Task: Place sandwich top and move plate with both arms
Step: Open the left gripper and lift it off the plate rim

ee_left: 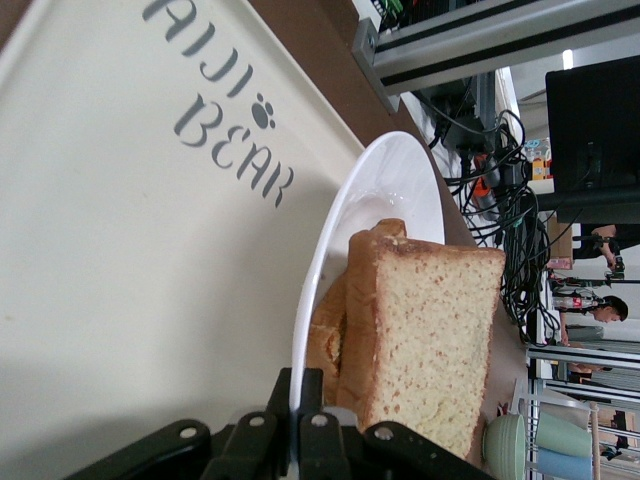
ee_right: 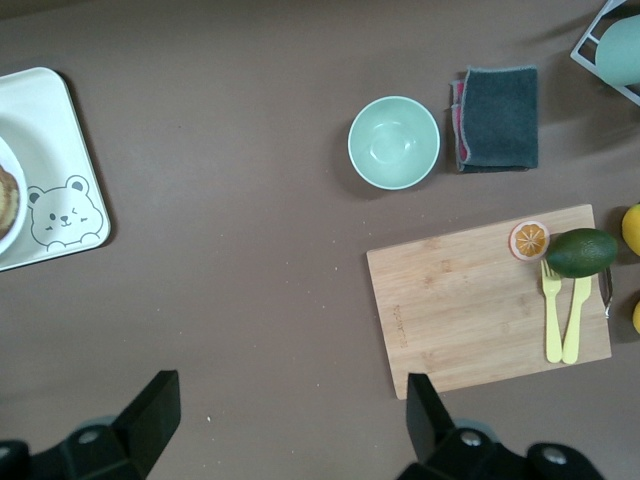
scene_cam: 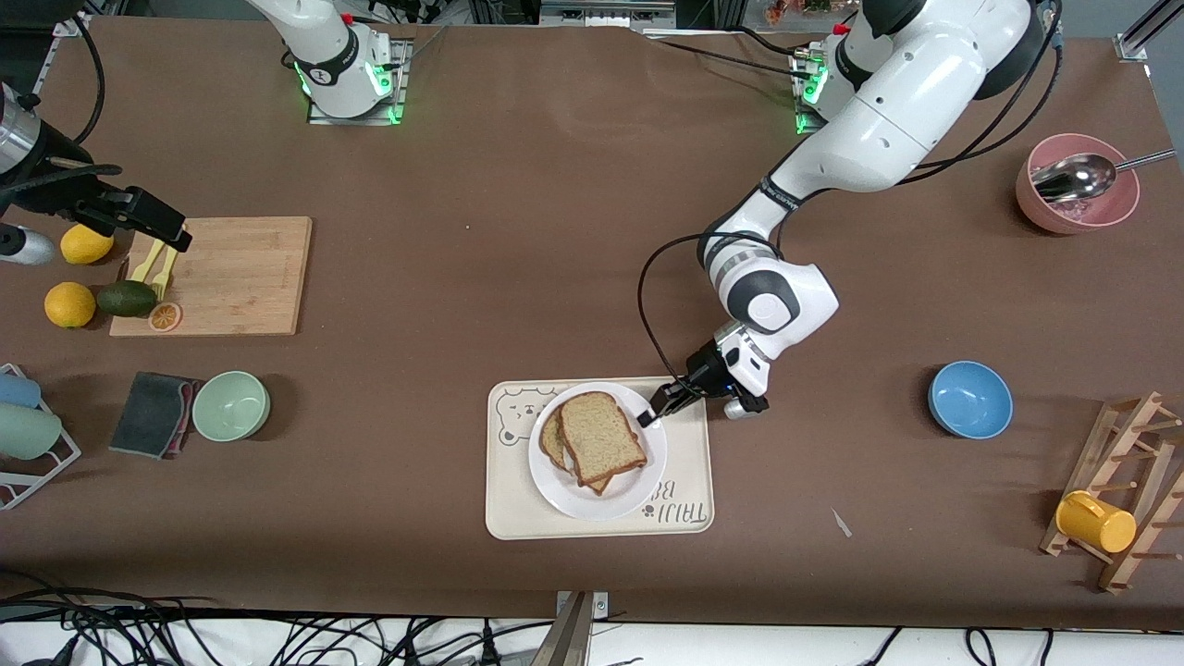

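The left claw (scene_cam: 655, 413) pinches the plate (scene_cam: 638, 481) rim; the bread (scene_cam: 599, 437) hides the filling. The right claw (ee_right: 290, 415) waits wide open, empty, above the table.

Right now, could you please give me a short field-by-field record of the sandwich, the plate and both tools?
sandwich top: lies on the stacked slices on the plate
plate: held a little above the bear tray
left tool: shut on the plate's rim, at the edge toward the left arm's end
right tool: open, holding nothing, up over the cutting board; that arm waits
plate move: under way, only one tool is on the plate
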`<state>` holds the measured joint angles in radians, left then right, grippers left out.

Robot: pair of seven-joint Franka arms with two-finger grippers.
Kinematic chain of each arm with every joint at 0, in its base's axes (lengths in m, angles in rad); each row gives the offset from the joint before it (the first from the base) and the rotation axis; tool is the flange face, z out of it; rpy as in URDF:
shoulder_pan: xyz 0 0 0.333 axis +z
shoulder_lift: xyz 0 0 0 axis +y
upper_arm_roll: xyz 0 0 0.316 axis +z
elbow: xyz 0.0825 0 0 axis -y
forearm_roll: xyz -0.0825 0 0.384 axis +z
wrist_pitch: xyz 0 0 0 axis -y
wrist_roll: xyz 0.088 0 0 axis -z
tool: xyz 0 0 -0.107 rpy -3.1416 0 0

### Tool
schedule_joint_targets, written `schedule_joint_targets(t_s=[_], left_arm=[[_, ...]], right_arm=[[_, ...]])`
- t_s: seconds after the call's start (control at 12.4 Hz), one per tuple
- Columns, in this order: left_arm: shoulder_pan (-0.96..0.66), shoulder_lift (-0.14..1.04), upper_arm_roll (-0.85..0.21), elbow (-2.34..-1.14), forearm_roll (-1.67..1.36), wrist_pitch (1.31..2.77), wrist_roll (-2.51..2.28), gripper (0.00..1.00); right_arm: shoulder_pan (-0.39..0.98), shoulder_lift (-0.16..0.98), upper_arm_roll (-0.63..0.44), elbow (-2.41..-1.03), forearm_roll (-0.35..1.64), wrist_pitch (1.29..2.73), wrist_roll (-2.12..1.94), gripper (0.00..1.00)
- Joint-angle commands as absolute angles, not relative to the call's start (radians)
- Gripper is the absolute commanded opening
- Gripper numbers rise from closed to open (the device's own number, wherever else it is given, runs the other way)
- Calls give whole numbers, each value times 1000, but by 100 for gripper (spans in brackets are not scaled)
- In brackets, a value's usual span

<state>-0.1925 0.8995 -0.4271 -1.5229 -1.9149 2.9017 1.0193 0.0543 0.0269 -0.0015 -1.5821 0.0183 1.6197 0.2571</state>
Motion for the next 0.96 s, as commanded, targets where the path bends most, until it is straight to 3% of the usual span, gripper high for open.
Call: schedule_joint_targets(t_s=[0.0,0.16,0.32,0.48,0.8,0.88], left_arm=[[-224,916,-414,-1483,-1944,2915,1015,0],[-224,926,-414,-1482,-1945,2915,1015,0],[-215,927,-408,-1474,-1947,2915,1015,25],[-213,927,-400,-1456,-1954,2915,1014,58],[-215,927,-371,-1428,-1945,2915,990,98],[-212,923,-370,-1428,-1942,2913,985,99]], right_arm=[[51,18,-3,-1569,21,1594,236,100],[51,18,-3,-1569,25,1576,238,100],[51,18,-3,-1568,23,1572,241,100],[51,18,-3,-1568,21,1572,242,100],[51,18,-3,-1568,9,1577,245,100],[51,20,-2,-1568,-6,1577,245,100]])
